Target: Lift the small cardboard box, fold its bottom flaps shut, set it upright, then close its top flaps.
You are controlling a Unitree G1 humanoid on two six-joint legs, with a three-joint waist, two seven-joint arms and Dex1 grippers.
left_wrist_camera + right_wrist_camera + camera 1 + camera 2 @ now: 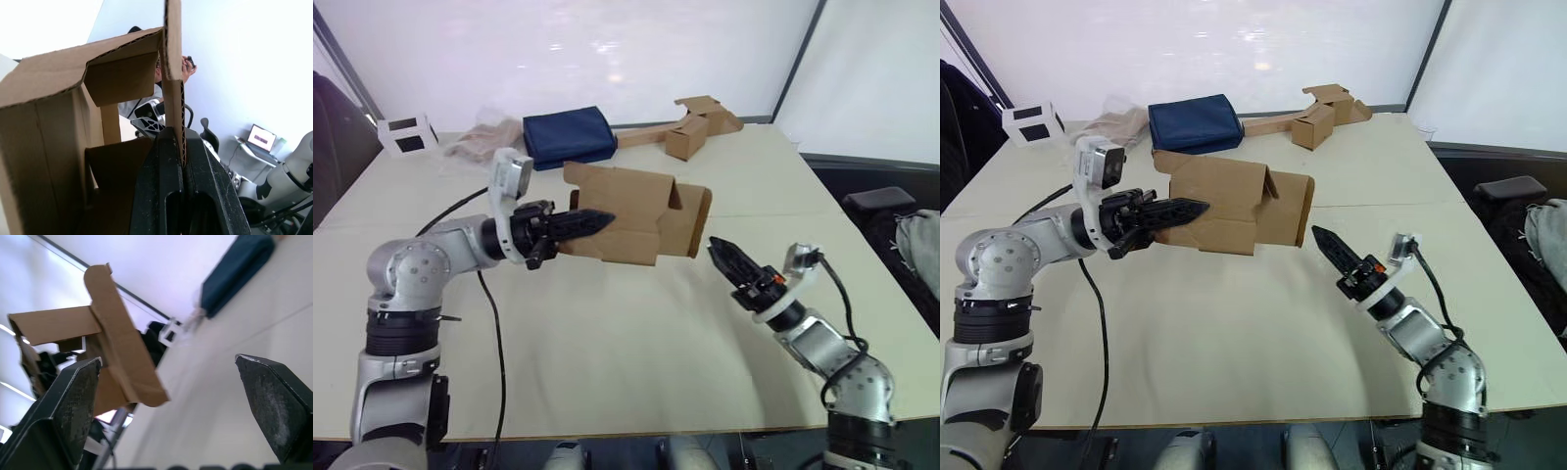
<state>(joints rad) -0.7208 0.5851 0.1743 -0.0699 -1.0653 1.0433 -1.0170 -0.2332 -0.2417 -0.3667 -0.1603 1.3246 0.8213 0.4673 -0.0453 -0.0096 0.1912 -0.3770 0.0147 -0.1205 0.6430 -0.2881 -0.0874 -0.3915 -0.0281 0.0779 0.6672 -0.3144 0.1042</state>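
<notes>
The small cardboard box (636, 211) hangs lifted above the table (626, 343), lying on its side. My left gripper (597, 221) is shut on one of its cardboard panels; in the left wrist view the panel's edge (172, 73) runs down between the black fingers (156, 181). Flaps stand loose at both ends of the box (1234, 201); which are the bottom flaps and which the top flaps I cannot tell. My right gripper (724, 255) hovers to the right of the box, a little lower, apart from it. Its fingers (73, 396) are spread wide open and hold nothing, and the box (117, 352) shows beyond them.
At the back of the table lie a navy blue bag (570, 137), a brown box joined to a long cardboard strip (690, 127), a small white box (408, 134) and crumpled beige material (480, 142). A black cable (496, 333) trails across the left side. A person's hand (188, 66) shows behind the box.
</notes>
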